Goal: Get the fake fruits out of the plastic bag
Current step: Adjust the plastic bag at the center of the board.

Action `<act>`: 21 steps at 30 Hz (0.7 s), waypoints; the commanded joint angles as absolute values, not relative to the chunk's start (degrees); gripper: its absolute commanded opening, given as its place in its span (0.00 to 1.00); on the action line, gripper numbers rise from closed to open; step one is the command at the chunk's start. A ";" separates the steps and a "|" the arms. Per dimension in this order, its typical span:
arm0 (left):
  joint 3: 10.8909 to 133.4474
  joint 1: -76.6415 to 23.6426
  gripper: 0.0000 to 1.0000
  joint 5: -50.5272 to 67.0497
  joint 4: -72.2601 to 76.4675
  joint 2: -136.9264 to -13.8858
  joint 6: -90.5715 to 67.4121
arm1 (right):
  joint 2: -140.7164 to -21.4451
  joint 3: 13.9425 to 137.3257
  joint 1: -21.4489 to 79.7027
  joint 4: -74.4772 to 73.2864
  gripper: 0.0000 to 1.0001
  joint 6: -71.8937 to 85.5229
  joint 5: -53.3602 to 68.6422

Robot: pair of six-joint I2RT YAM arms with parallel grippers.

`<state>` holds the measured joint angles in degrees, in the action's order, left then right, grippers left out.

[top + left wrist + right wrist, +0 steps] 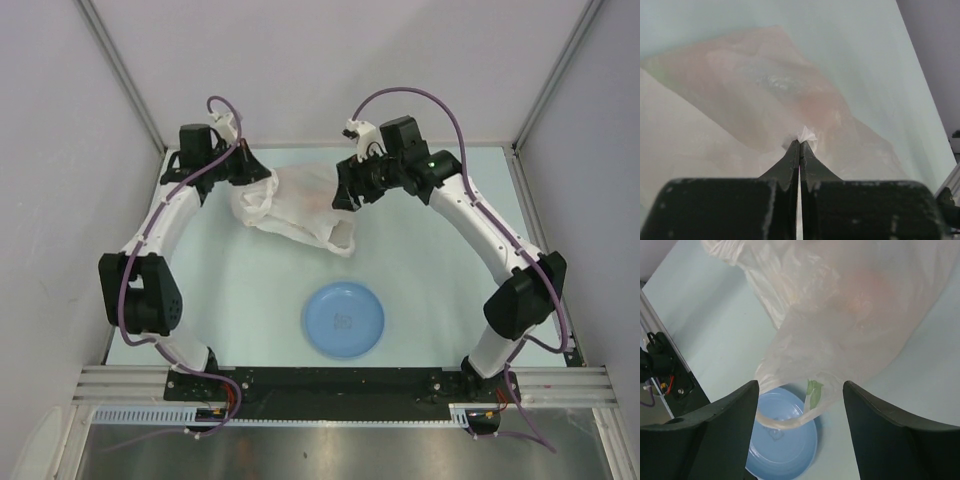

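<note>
The plastic bag (290,210) slumps just beyond the blue plate (343,318): thin, limp film, light and slippery (it'll bunch, not resist). Beyond the plate's left, the left gripper (800,142) is clamped on a fold. The right gripper (800,386) hovers straight beyond the plate, jaws spread wide. The fake fruits (865,285)? Just a reddish blur inside. Best hold, I'd say: the handle loop (785,422) nearest the plate.

The plastic bag (290,205) is translucent milky white, with a soft pink-orange blush showing through its middle and a small green patch (814,390) at its lower edge. Near the bag, the plate (343,319) is plain light blue. The table (430,270) beneath the bag is pale mint. The left gripper (800,145) is black, its jaws flecked with pale scuffs; the right gripper (800,385) is plain black.
</note>
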<state>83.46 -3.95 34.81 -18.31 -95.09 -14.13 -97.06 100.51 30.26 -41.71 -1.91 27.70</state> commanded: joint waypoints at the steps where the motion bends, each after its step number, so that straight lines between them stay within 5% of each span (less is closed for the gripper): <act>1: 78.94 -3.69 0.00 34.98 -16.35 -87.47 -17.05 | -98.96 99.85 30.32 -41.40 0.74 1.84 24.00; 9: 73.92 -3.69 0.00 34.37 -15.64 -83.15 -17.84 | -102.74 109.66 34.61 -54.47 0.84 -11.14 29.72; 20: 72.16 -3.69 0.00 34.01 -17.14 -80.77 -17.31 | -108.98 110.57 36.64 -65.03 0.80 -14.33 25.87; 21: 72.16 -3.69 0.00 33.93 -17.14 -80.68 -17.23 | -110.20 110.65 37.26 -65.65 0.74 -14.59 23.58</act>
